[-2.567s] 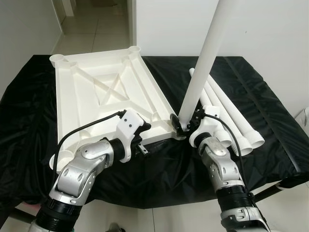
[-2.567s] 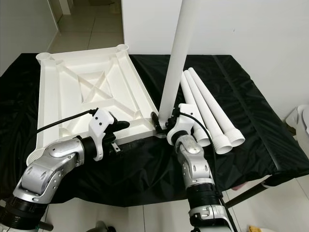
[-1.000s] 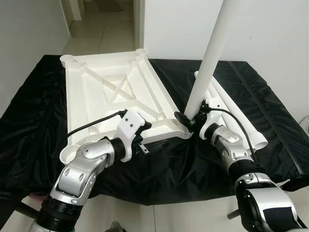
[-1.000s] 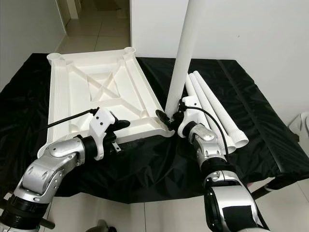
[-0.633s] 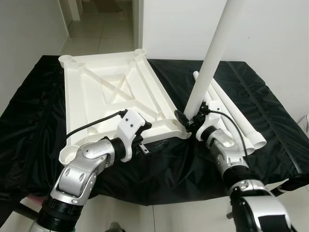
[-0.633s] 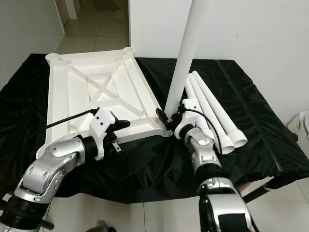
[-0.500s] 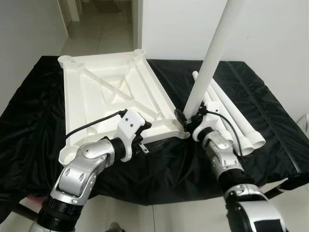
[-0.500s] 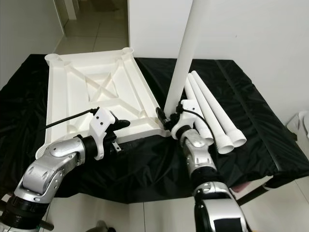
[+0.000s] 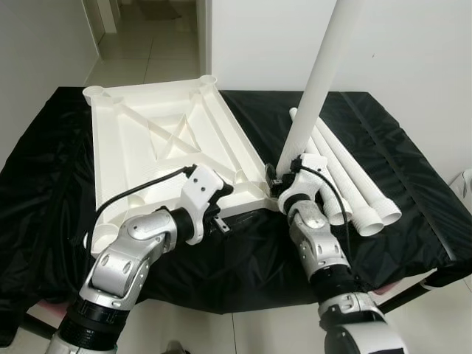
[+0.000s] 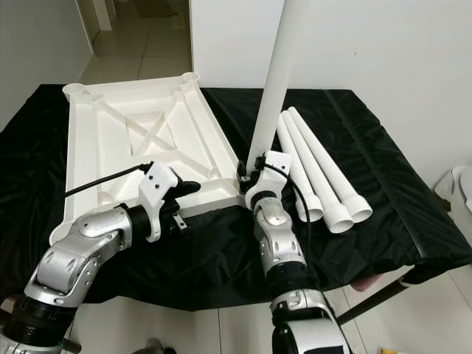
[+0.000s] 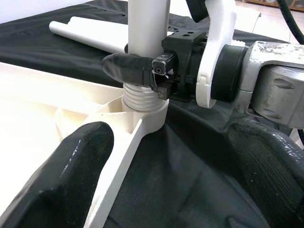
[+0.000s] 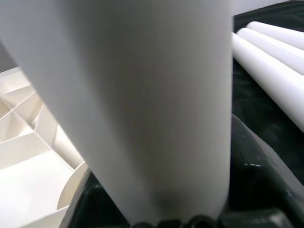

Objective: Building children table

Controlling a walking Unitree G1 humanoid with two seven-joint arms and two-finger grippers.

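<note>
1. At the 9 o'clock side of the black-draped tabletop (image 9: 413,184), the white table panel (image 9: 155,147) lies underside up, ribs and corner sockets showing. It looks like stiff moulded plastic, light for its size and likely to slide on the cloth, so it wants steadying by its rim.
2. The left gripper (image 9: 215,200) sits at the panel's near edge, about 6 o'clock of the panel. In the left wrist view its fingers (image 11: 71,166) stand wide, straddling the rim without clamping it.
3. At the panel's near right corner, a round socket (image 11: 145,116) holds the threaded end of the upright leg (image 9: 317,81), with several thread turns above the socket lip, so I judge it not fully screwed home.
4. The right gripper (image 9: 284,181) has its fingers (image 11: 130,69) closed around the leg just above the threads. The tube looks smooth, rigid and hollow; low down near the thread seems the sensible hold, since a high grip would lever it crooked in the socket.
5. Toward 3 o'clock, three spare legs (image 9: 354,184) lie side by side on the cloth, threaded ends toward the near edge. The other sockets look empty.
</note>
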